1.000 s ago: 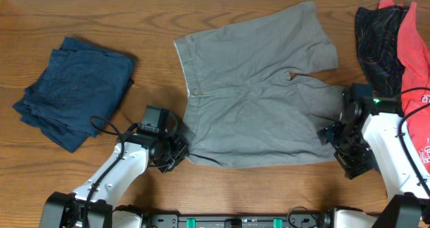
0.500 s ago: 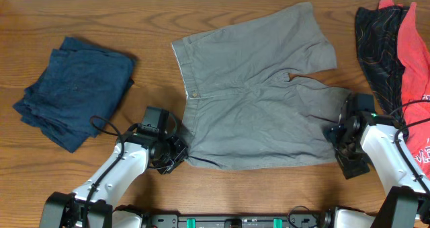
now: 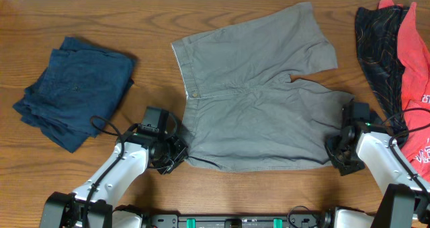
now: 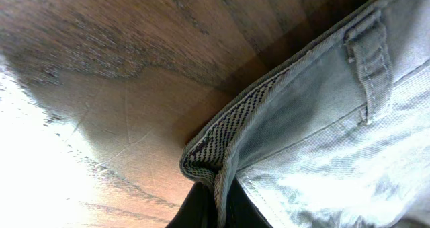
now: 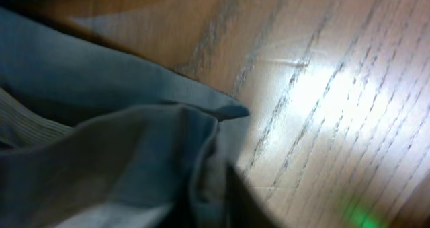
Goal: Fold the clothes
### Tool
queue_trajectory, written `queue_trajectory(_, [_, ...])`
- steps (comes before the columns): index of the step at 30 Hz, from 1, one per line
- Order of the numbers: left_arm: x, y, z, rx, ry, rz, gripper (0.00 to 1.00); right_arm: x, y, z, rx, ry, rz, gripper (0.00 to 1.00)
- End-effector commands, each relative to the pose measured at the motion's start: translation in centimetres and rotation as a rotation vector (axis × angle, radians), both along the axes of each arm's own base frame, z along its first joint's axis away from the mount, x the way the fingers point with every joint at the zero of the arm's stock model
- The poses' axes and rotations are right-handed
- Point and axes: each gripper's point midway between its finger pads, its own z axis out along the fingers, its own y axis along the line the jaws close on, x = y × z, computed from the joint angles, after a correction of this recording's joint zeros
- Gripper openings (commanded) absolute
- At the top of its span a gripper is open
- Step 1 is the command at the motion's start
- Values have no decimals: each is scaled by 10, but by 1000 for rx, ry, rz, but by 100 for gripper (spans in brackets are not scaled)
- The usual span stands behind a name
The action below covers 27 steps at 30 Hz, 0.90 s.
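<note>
My left arm reaches low toward 1 o'clock, jaws clamped on the near waistband corner of the grey shorts; my right arm angles toward 11 o'clock, jaws pinched on the near leg's hem; the shorts lie flat mid-tabletop, long axis 9 to 3 o'clock, waistband at 9, legs pointing to 3.

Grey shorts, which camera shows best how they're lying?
Overhead: it alone shows the grey shorts whole, spread flat, waistband to the left, legs to the right. The left wrist view shows only a waistband corner with a belt loop; the right wrist view only a blurred, bunched leg hem.
</note>
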Motion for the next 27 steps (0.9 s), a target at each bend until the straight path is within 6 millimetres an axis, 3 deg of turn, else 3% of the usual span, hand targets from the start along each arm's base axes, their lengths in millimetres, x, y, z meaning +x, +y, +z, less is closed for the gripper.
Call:
queue_trajectory(1, [-5,3,-4,20,5,-22,6,-3,-5,0,-22,5,-16,1])
queue_trajectory(6, [-7,-6,9,-35,-31,-84,6,-4,-6,12,-13,44,80,1])
queue_trajectory(10, [-5,-6,33,-40,-111,-139,6,-3,-10,42,0,88,133,1])
queue_trajectory(18, [3,-7,103,-72,-378,-179,6,11,-14,108,14,62,242,1])
queue_trajectory(27, [-20,-1,146,-98,-552,-179,6,6,-17,160,-16,-98,340,1])
